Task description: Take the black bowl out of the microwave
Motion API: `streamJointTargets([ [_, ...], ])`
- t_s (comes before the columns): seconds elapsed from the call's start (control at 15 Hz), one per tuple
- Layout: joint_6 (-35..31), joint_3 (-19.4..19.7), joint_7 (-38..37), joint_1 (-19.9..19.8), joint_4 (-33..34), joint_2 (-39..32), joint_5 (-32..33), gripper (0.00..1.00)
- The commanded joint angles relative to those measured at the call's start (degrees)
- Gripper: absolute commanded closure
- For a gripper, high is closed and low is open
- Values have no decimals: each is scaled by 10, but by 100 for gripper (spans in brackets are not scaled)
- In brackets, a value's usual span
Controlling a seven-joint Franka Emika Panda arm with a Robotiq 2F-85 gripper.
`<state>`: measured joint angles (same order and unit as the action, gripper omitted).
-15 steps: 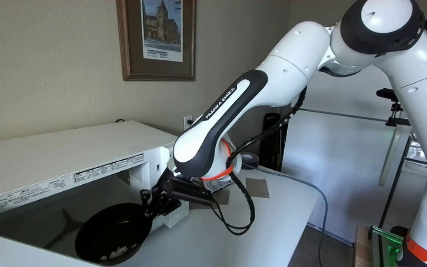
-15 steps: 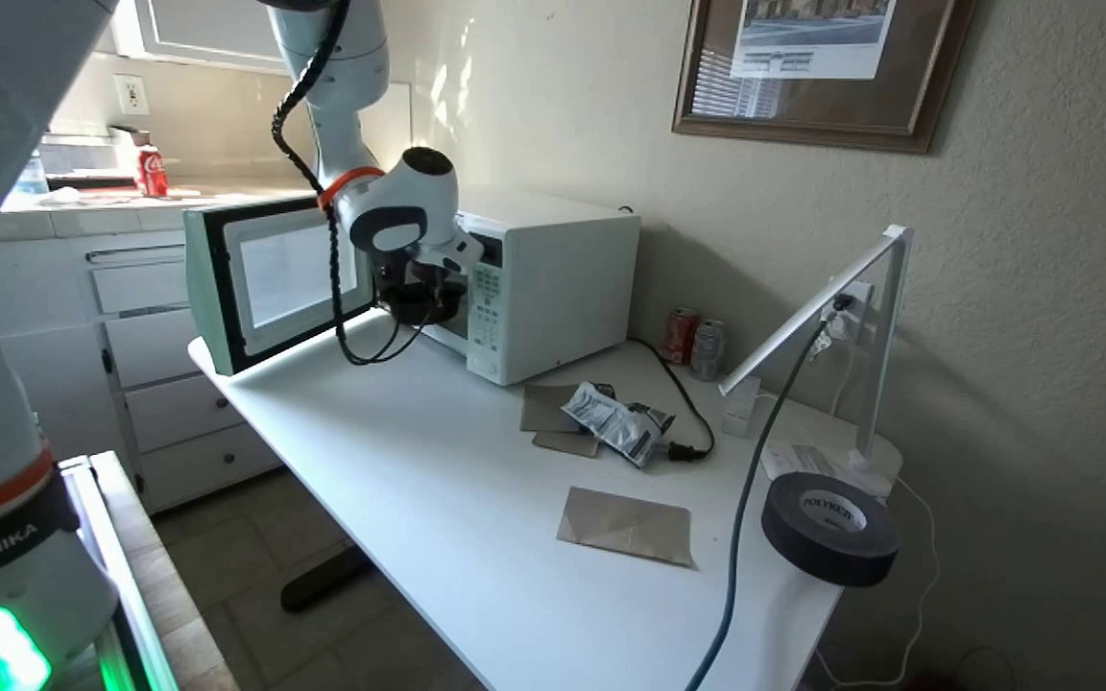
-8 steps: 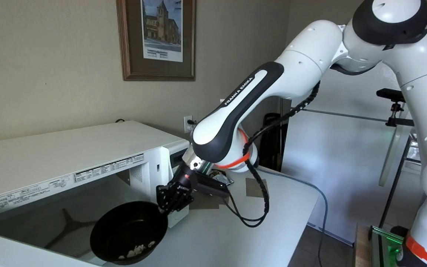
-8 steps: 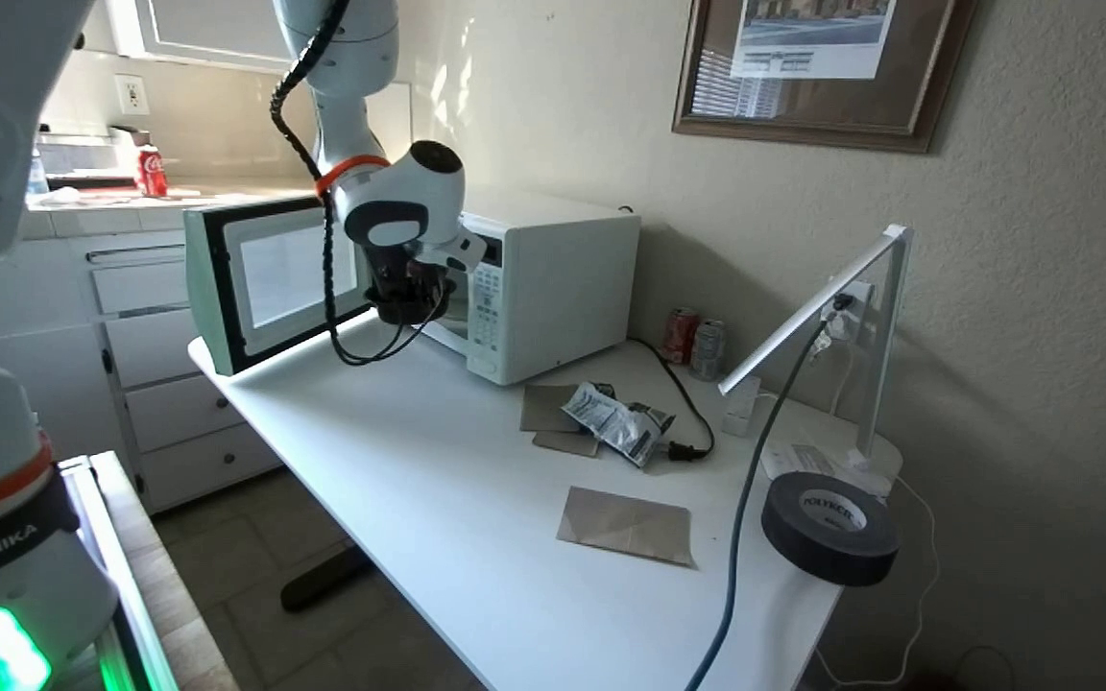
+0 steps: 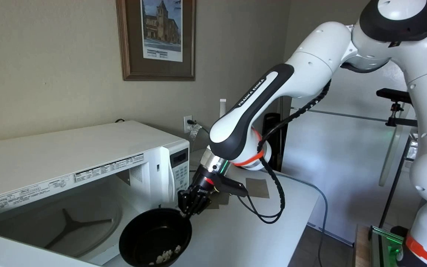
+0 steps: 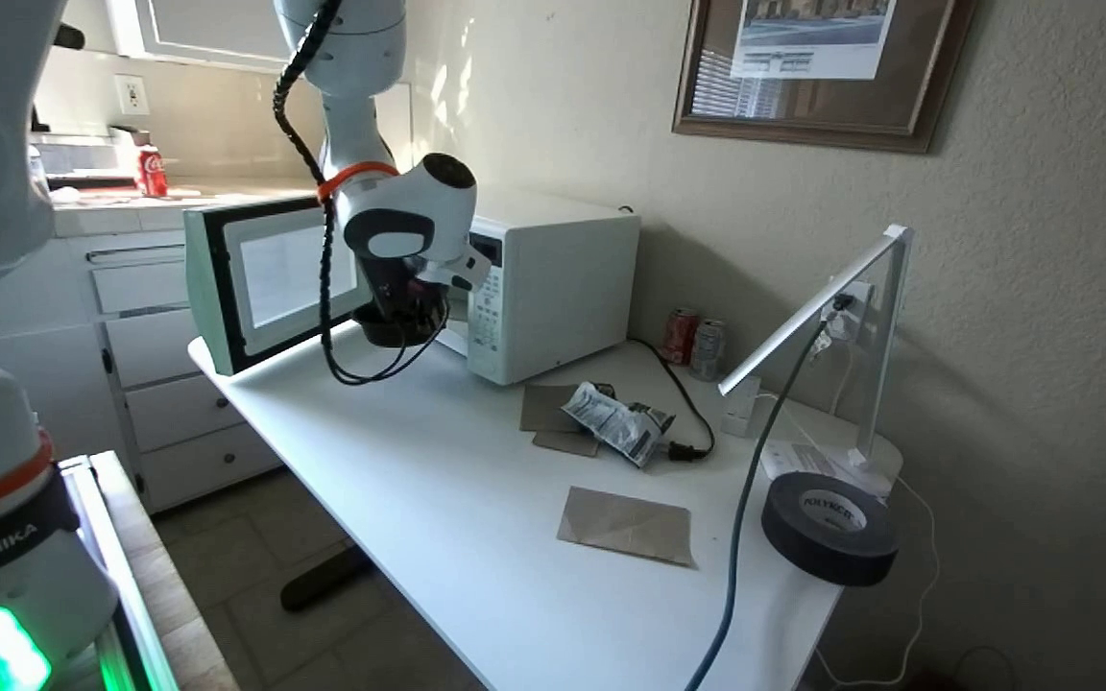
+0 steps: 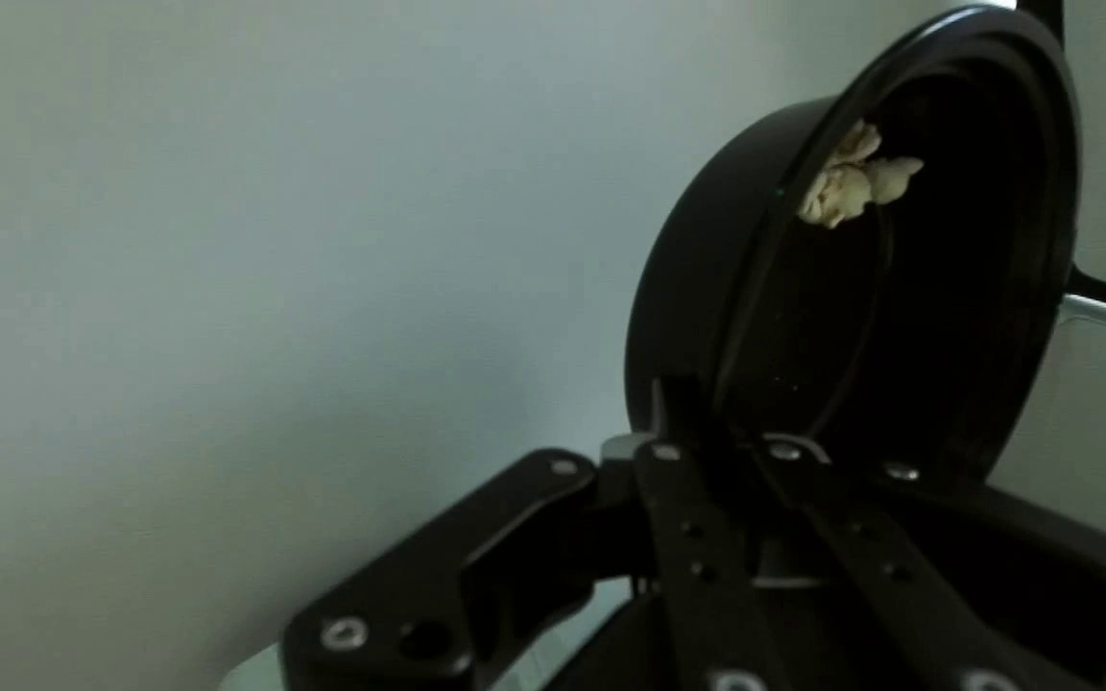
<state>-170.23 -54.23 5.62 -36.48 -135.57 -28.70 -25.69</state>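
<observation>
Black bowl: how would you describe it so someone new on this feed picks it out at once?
Start with the big, open white microwave. In front of its opening, the gripper holds the black bowl tilted, by its rim. What sets it apart from the equally black gripper is its wide, round hollow, with a few pale pieces lying inside.
</observation>
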Motion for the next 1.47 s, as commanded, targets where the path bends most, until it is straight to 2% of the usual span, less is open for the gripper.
streamJointTargets([
  [0.0, 33, -49, 40, -75, -46, 33, -23, 98],
  [0.33, 57, -96, 64, -169, -91, 61, -16, 98],
  [0.73, 92, -115, 83, -245, -125, 85, -7, 98],
  [1.0, 110, -112, 85, -269, -141, 105, -1, 98],
  [1.4, 133, -102, 78, -279, -155, 131, 7, 98],
])
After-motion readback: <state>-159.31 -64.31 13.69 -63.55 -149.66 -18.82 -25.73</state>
